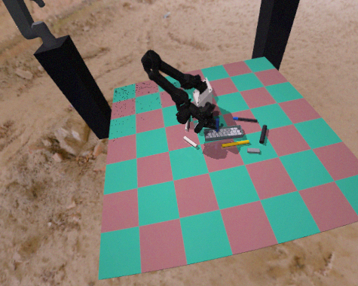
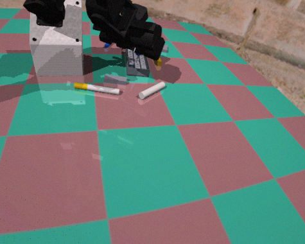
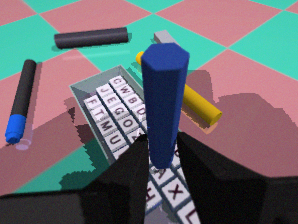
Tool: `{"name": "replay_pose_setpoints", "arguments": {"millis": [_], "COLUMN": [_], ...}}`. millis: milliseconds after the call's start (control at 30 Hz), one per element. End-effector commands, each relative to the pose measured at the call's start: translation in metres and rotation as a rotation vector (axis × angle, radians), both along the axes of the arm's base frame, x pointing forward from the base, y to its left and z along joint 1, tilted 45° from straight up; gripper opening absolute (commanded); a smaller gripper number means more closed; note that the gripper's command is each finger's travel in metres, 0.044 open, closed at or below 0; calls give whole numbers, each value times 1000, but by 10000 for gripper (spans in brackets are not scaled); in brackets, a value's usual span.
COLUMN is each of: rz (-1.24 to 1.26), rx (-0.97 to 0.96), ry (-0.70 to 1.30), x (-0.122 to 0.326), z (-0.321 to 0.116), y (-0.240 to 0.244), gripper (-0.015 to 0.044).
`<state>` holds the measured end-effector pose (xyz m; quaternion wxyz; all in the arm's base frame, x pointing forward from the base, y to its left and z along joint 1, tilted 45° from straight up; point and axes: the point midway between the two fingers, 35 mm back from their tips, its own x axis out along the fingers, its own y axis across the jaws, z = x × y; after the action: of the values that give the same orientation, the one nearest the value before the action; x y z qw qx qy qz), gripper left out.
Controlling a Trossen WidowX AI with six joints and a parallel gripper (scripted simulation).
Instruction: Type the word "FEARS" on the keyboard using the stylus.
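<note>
The stylus is a blue hexagonal rod. My gripper is shut on it and holds it roughly upright over the keyboard. The grey keyboard has white letter keys in scrambled order. In the wrist view F, T, M, U, J, E, G, O, C, W and B show beyond the stylus, and A, X, L and H show close to the fingers. The stylus's lower end is hidden, so I cannot tell if it touches a key.
A yellow rod and grey block lie beside the keyboard. A blue-capped black marker and black cylinder lie beyond. A white cylinder, yellow-capped marker and another grey block lie near its other end.
</note>
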<state>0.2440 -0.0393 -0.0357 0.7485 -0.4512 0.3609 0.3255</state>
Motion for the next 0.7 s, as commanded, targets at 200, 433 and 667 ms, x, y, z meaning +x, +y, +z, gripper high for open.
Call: {"name": "replay_pose_setpoints", "arguments": {"millis": [200, 433, 667], "rz": [3, 3, 8], "rx": [-1, 0, 1], "ry": [-1, -2, -5], "x": [1, 0, 0], "z": [7, 22, 24], "y": [7, 21, 24], "gripper": [81, 81, 71]}}
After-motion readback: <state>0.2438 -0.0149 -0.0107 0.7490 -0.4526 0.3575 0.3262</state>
